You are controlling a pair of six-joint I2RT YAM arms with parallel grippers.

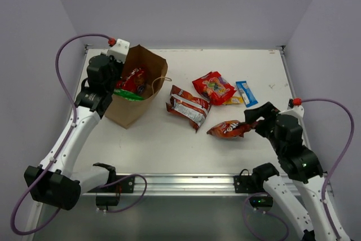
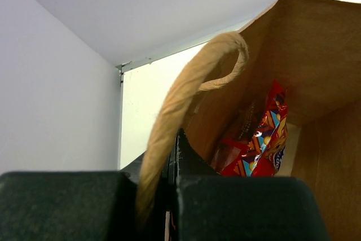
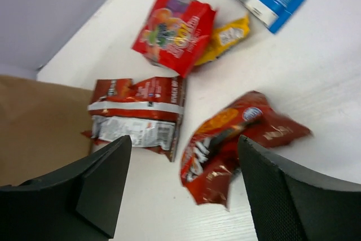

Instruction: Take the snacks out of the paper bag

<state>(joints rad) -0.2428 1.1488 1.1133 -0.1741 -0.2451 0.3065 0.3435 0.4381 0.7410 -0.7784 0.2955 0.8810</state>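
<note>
The paper bag (image 1: 130, 111) sits open-mouthed on the desk (image 1: 169, 150), its handle (image 2: 180, 100) pinched in the fully closed left jaws, with a red packet (image 2: 262, 139) inside just beyond them. The right jaws gape wide and empty over the orange-red Doritos bag (image 3: 225, 139), which they have just let go.

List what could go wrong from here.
1. The left hand grips the paper bag by its twisted handle; the loop might tear or slip, tipping the bag with the red packet and green chip bag inside.
2. The right hand, open over the Doritos bag, might drag it when pulling away.
</note>
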